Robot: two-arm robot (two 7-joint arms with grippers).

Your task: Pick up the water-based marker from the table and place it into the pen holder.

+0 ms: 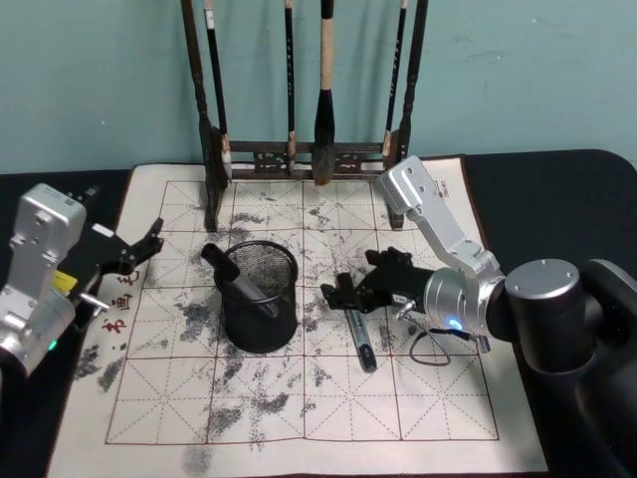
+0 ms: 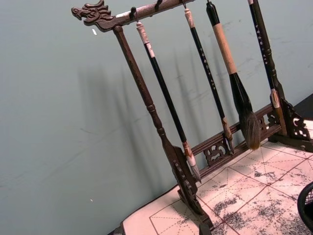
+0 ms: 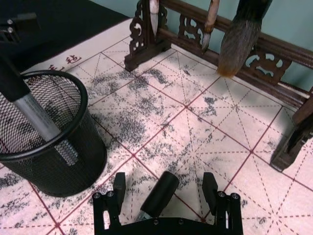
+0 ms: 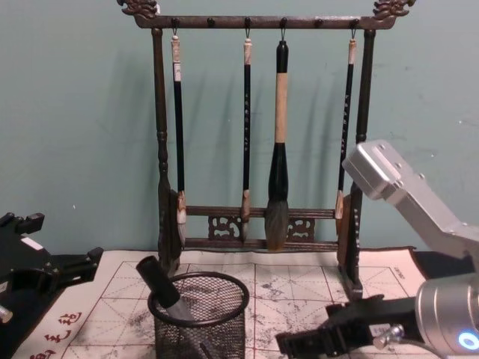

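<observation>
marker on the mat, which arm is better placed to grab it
Right. The right gripper sits open astride the marker; the left gripper hangs at the left edge of the mat, beyond the pen holder.

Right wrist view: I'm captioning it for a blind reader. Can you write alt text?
The open right gripper straddles the marker lying on the ink-stained mat, with a gap on each side. The mesh pen holder stands close by with another pen inside, and the brush rack is farther off.
</observation>
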